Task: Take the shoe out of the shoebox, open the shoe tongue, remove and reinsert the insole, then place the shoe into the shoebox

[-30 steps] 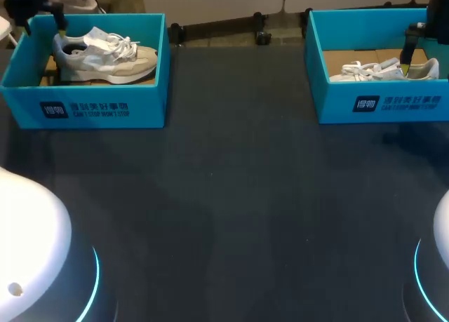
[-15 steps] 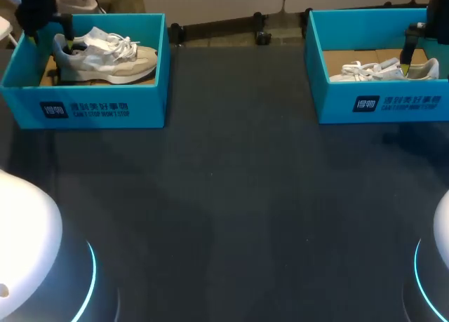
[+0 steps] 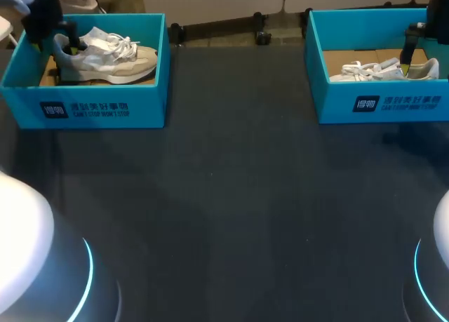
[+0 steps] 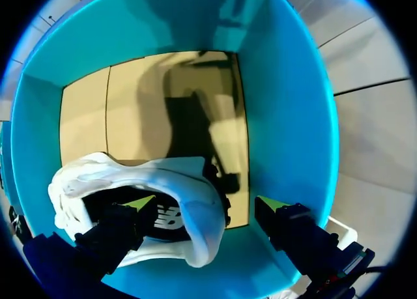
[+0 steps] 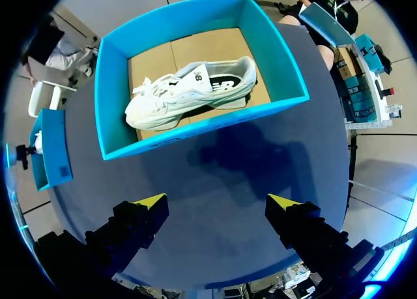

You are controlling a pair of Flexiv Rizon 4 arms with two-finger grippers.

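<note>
From the head view, the task had barely begun. The beige sneaker (image 3: 105, 55) lay on its sole inside the left shoebox (image 3: 91, 104), and a white sneaker (image 3: 382, 71) lay the same way in the right shoebox (image 3: 379, 101). Neither shoe was out, so the tongue, the insole and the return to the box were all left to do. The left arm (image 3: 42, 17) came in at the far left corner and dipped into the left shoebox at the sneaker's heel. The right arm (image 3: 436, 13) showed at the far right edge, with one slim dark finger (image 3: 407, 48) hanging in front of the right shoebox.

In the left wrist view, the left gripper (image 4: 207, 203) pointed down into the box with its fingers spread astride the heel. One tip was inside the shoe's opening above the dark insole (image 4: 166, 217), and the other was outside, apart from the heel and near the box wall. It gripped nothing yet; I judged that closing on the heel was the step in hand.

In the right wrist view, the right gripper (image 5: 217, 201) hung high over the dark table (image 5: 260, 162), short of the right shoebox, with its fingers wide apart and empty
</note>
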